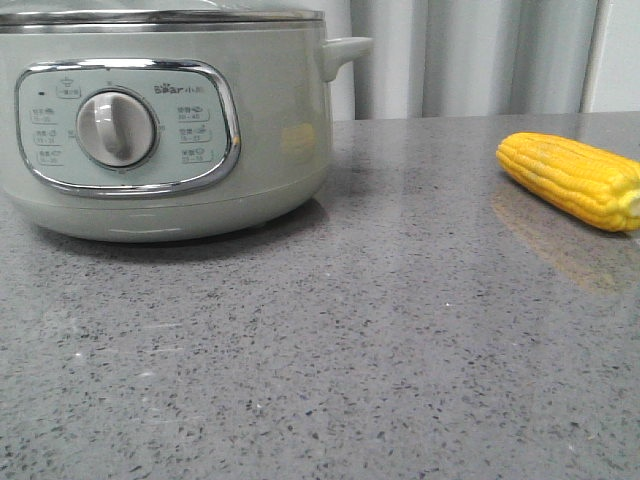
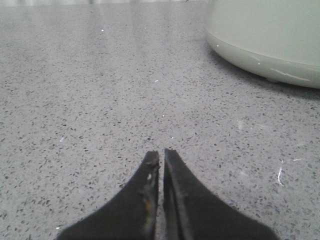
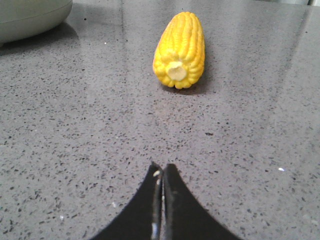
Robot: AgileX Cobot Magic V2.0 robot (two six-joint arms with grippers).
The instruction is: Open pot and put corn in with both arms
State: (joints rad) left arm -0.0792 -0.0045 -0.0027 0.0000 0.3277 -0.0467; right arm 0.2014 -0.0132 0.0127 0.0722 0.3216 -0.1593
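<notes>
sitting pot: the pot (image 1: 165,120) rests on the tabletop (image 1: 330,350) toward its far left corner, control panel facing forward, lid on.
corn: the corn (image 1: 572,178) lies flat near the right edge, well apart from the pot.
left end effector (image 2: 161,162): fingers pressed together, empty, low over bare tabletop near the pot.
right end effector (image 3: 162,175): fingers pressed together, empty, pointing at the corn's cut end.

The pot (image 1: 160,120) carries the brand "Bear" at the upper right of its control panel (image 1: 128,127). The small labels around the knob (image 1: 117,128) are illegible.
</notes>
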